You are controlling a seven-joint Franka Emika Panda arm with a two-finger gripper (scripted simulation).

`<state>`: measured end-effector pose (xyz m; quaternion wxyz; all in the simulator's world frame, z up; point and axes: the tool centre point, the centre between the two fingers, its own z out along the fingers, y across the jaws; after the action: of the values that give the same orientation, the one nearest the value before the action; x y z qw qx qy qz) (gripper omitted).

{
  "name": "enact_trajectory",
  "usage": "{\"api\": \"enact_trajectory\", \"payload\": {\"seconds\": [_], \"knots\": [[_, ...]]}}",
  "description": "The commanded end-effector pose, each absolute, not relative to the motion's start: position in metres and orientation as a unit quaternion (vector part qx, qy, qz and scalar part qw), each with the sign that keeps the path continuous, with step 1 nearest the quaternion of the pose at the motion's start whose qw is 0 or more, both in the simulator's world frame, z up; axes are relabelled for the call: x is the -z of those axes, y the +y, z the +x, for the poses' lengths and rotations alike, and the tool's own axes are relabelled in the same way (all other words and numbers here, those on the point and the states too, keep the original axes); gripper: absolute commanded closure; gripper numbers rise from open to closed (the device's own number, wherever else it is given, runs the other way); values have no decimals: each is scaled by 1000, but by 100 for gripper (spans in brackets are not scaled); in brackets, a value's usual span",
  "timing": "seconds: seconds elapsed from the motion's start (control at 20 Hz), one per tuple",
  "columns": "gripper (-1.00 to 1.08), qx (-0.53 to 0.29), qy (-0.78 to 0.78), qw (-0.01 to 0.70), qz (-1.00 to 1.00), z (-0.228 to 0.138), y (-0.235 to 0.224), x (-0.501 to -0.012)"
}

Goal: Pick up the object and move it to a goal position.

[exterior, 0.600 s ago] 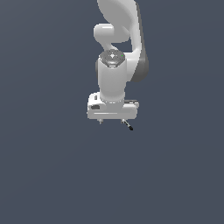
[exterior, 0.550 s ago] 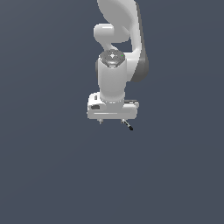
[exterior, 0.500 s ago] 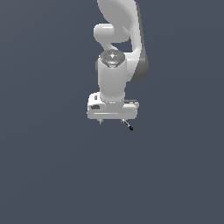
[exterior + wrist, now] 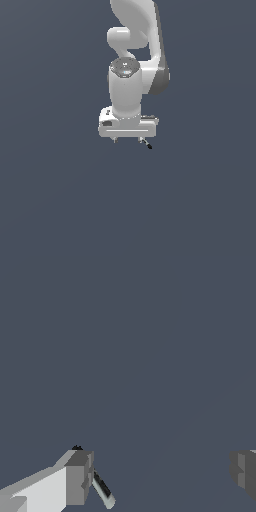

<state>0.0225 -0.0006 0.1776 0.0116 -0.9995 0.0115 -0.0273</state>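
Below the wide-open end effector (image 4: 128, 141): the object (image 4: 146, 145).

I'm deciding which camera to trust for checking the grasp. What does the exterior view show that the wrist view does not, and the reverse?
Only the exterior view shows the white robot arm above the gripper.

Only the wrist view shows, close up, the wide gap between the two grey fingertips, with the thin pale grey rod with a black tip lying below, partly hidden behind one.

Both show the rod below one finger, the open gripper, and a plain dark grey background.
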Motion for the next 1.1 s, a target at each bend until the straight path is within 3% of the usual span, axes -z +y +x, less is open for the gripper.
{"api": "enact_trajectory", "payload": {"seconds": [0.0, 0.55, 1.05], "knots": [[-92, 28, 13, 12, -999, 23, -1, -178], [-92, 22, -40, 7, -999, 8, 16, -154], [-92, 8, -195, -1, -981, -44, 62, -93]]}}
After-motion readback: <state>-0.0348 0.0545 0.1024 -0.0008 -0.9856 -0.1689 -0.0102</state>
